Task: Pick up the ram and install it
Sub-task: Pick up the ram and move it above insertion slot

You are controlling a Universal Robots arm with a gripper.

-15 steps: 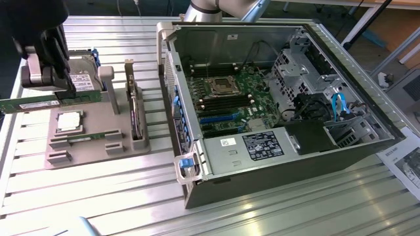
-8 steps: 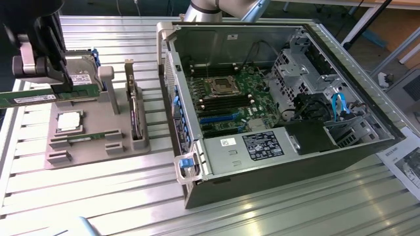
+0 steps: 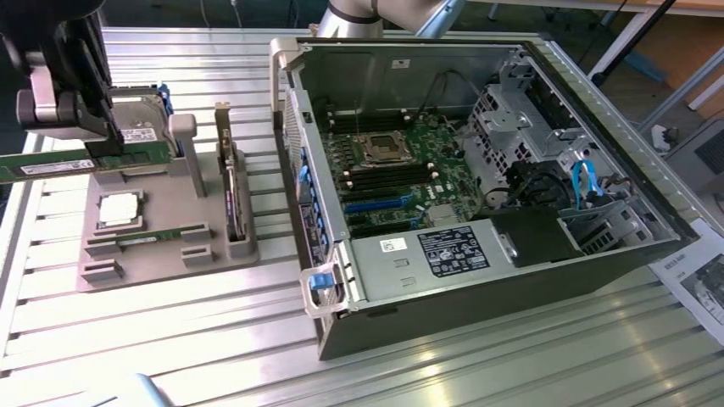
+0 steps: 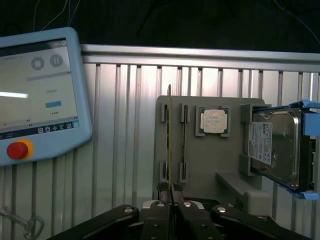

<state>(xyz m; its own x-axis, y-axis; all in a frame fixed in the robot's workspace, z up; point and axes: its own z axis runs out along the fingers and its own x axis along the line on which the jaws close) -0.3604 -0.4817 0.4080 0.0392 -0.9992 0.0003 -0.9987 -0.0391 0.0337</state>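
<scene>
Slatted tabletop [image 3: 169,339] bears a grey holder [image 3: 164,212] at nine o'clock of the open computer case [image 3: 453,318]; over it the nearly closed tool [image 3: 104,151] pinches the ram [image 3: 51,165] across its thin faces, likely leaving its contacts free.

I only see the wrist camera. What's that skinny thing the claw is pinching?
Observer: The exterior view shows its flat side. The gripper is shut on the ram, a green stick with a pale label.
Operator: Where's the computer it goes in?
Observer: The open computer case lies to the exterior view's right of the gray holder, with its motherboard showing.
</scene>
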